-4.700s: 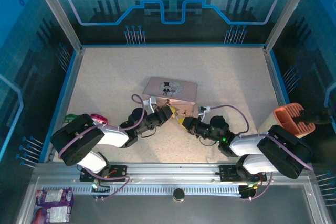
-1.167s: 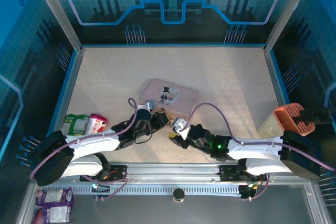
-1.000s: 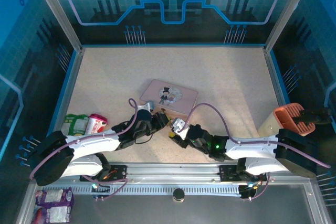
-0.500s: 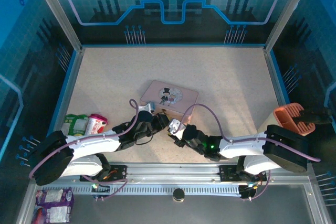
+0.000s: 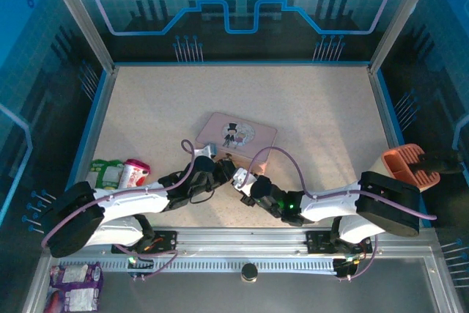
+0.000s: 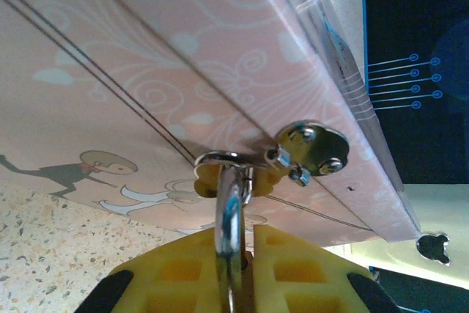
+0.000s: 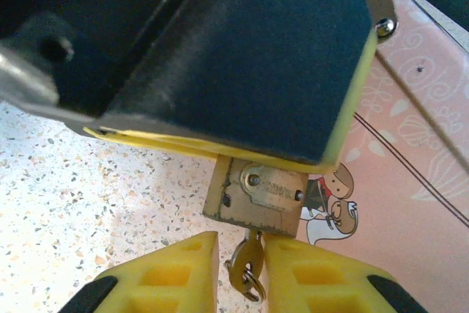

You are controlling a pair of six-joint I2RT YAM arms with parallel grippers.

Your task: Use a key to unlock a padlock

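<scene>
The pink tin [image 5: 236, 133] lies mid-table, near the front. The padlock [image 7: 256, 192], small and brass, hangs from the tin's hasp [image 6: 311, 144] by its silver shackle [image 6: 229, 210]. My left gripper [image 6: 245, 232] is shut on that shackle, and its dark finger [image 7: 256, 56] covers the top of the lock body. The key [image 7: 248, 262] sits in the bottom of the padlock with a small ring on it. My right gripper [image 7: 242, 243] straddles the key, narrowly open. Its right pad is against the key and a thin gap shows on the left. Both grippers meet just in front of the tin [image 5: 233, 176].
The pink tin's side wall [image 7: 418, 144] stands right behind the padlock. Snack packets [image 5: 121, 174] lie at the left edge. An orange-topped container [image 5: 410, 166] stands at the right edge. Blue enclosure walls ring the speckled table [image 5: 315, 108].
My right gripper has slid left up to the padlock and its jaws are now wider open round the key. The left gripper has kept its hold on the shackle but has moved a little.
</scene>
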